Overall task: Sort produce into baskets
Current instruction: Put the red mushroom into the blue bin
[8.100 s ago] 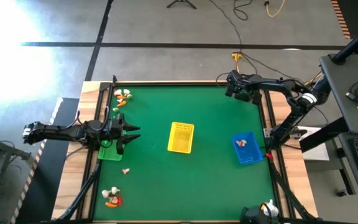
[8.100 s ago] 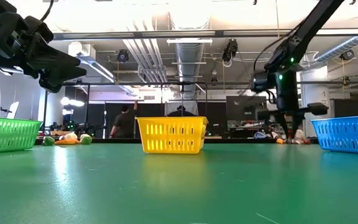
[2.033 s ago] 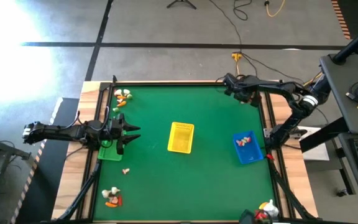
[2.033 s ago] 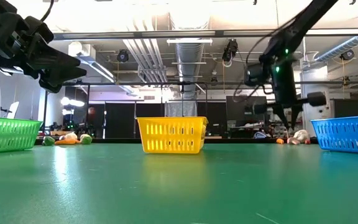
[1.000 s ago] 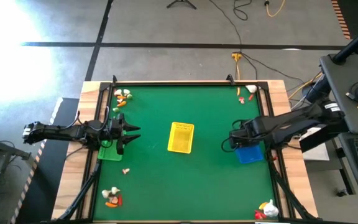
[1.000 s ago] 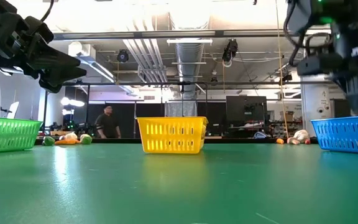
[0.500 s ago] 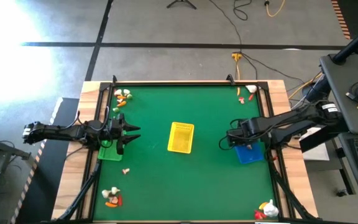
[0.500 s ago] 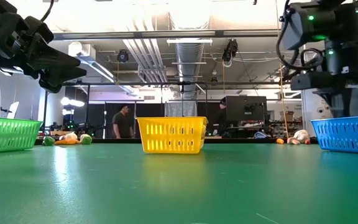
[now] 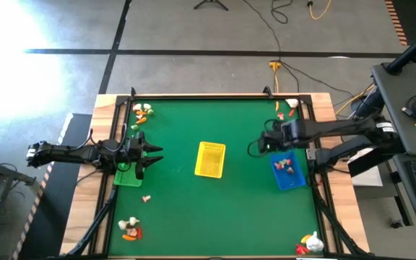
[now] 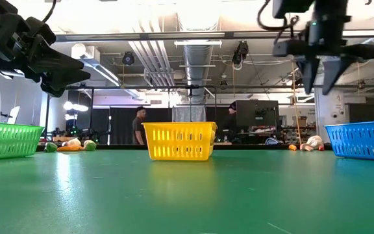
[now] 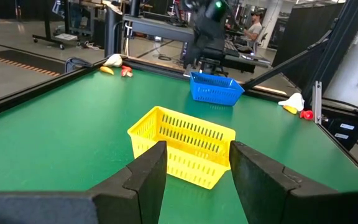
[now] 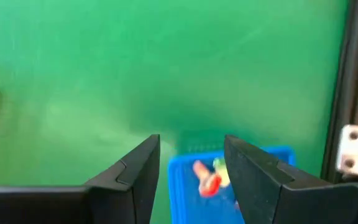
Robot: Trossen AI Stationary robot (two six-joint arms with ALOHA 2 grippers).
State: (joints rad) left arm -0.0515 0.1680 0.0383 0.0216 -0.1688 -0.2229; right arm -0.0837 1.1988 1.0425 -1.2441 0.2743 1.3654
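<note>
Right claw open, empty; its wrist view and the high view show blue basket's pieces.

We count three baskets on the surface: one green basket, one yellow basket and one blue basket. We see four clusters of produce, one at each corner, one lone piece, and pieces inside the blue basket, too small to count.
</note>
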